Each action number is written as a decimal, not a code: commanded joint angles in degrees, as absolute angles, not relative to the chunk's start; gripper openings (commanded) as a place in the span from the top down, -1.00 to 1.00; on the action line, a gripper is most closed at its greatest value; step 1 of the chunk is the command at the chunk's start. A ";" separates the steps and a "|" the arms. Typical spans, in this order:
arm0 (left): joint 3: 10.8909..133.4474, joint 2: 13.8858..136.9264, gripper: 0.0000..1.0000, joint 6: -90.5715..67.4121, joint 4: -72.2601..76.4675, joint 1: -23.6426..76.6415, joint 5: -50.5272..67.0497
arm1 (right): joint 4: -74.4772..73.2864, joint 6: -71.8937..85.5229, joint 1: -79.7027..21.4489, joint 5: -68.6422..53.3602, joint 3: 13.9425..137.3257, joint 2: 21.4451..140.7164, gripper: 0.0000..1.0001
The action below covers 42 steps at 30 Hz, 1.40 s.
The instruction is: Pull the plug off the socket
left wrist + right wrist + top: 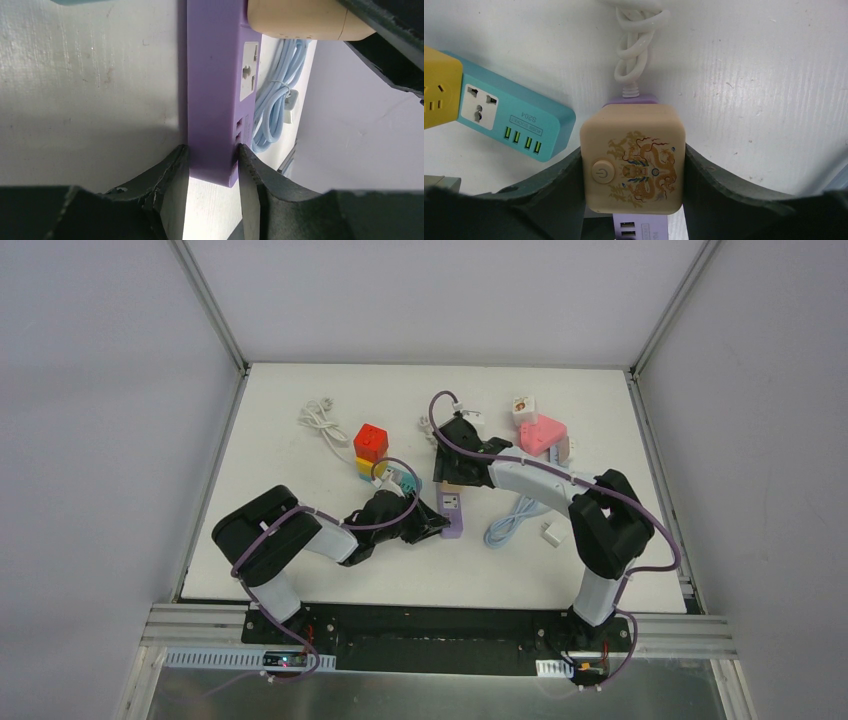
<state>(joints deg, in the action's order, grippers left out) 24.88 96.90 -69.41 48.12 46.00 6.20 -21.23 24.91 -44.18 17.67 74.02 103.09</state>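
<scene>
White tabletop (270,440) boxed in by grey walls is your workspace. Starting at the upper left of the top view, a coiled white cable (318,420) lies well clear. Next come a red cube socket (371,441) stacked above a yellow one (366,468), with a teal strip (509,117) underneath them.

At centre, your left gripper (212,152) is clenched on the near end of the purple socket strip (212,90), a finger pressed to each long side. Your right gripper (632,154) grasps the beige cube plug (632,157), which sits plugged into that strip near the end where its twisted white cord (636,40) leaves.

Both holds look set, so I judge the grasping is done and the pull itself comes next. Keep the left clamp firm and the strip down on the table. Draw the right hand straight up off the socket face, without rocking, so the pins come out cleanly.

The teal strip lies close to the left of the plug in the right wrist view, so avoid swinging that way.

To the right of the strip lies a bundled blue cable (505,523). A pink socket block (540,433) and a small white cube (524,408) sit at the upper right, well apart from the pull. Nothing stands above the plug.
</scene>
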 commanded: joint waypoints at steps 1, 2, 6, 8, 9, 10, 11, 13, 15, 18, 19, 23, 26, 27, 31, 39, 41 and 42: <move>21.88 102.05 0.56 -68.63 35.19 46.63 6.57 | -21.32 28.13 -48.49 11.20 76.09 105.76 1.00; 21.96 101.92 0.56 -68.64 34.69 46.66 6.49 | -23.92 27.71 -49.26 14.11 77.62 107.32 1.00; 22.14 101.48 0.56 -68.47 33.31 46.67 6.34 | -26.33 26.55 -49.16 16.74 78.78 106.64 1.00; 22.15 101.28 0.56 -68.38 32.91 46.67 6.39 | -24.33 26.72 -47.61 12.91 77.70 103.89 1.00; 22.15 101.19 0.56 -68.34 32.69 46.67 6.38 | -22.81 27.17 -46.52 10.34 76.85 102.49 1.00; 22.23 101.10 0.56 -68.30 32.43 46.65 6.28 | -21.50 27.62 -45.44 7.44 75.67 101.15 1.00; 22.31 101.09 0.56 -68.29 32.24 46.62 6.39 | -18.88 28.14 -44.56 4.57 73.97 99.84 1.00; 22.54 100.91 0.56 -68.16 31.67 46.63 6.34 | -17.76 28.18 -44.64 3.80 73.31 99.83 1.00; 22.86 100.67 0.56 -67.99 30.52 46.66 6.29 | -21.74 26.11 -46.99 9.19 75.84 102.32 1.00; 23.44 100.46 0.56 -67.65 28.86 46.67 6.29 | -28.09 24.05 -49.30 17.20 80.13 105.84 1.00; 23.65 100.42 0.56 -67.53 28.30 46.66 6.29 | -28.76 23.51 -49.38 18.32 80.71 105.82 1.00; 24.32 100.33 0.57 -67.32 26.53 46.67 6.30 | -26.43 21.18 -47.28 15.44 80.11 101.78 1.00; 24.43 100.01 0.58 -67.50 24.53 46.67 5.47 | -20.07 22.62 -43.11 4.48 75.60 97.47 1.00; 24.48 99.82 0.58 -67.50 23.83 46.67 5.11 | -17.45 23.47 -42.09 1.08 73.85 96.51 1.00; 24.60 99.41 0.58 -67.46 22.15 46.67 4.49 | -17.73 21.78 -46.07 6.88 73.13 98.97 1.00; 25.31 99.41 0.59 -67.41 20.79 46.67 4.72 | -20.78 20.95 -46.26 8.32 75.45 99.34 1.00; 25.40 99.32 0.59 -67.46 20.47 46.67 4.59 | -17.85 22.96 -43.73 2.84 73.74 97.05 1.00; 25.40 99.25 0.59 -67.49 20.32 46.67 4.61 | -15.78 23.90 -42.78 -0.12 72.44 96.00 1.00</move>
<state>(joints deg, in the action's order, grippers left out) 27.99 95.48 -71.29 39.18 46.17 8.97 -21.80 17.28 -44.86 14.83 74.06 102.10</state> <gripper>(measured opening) 0.357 0.614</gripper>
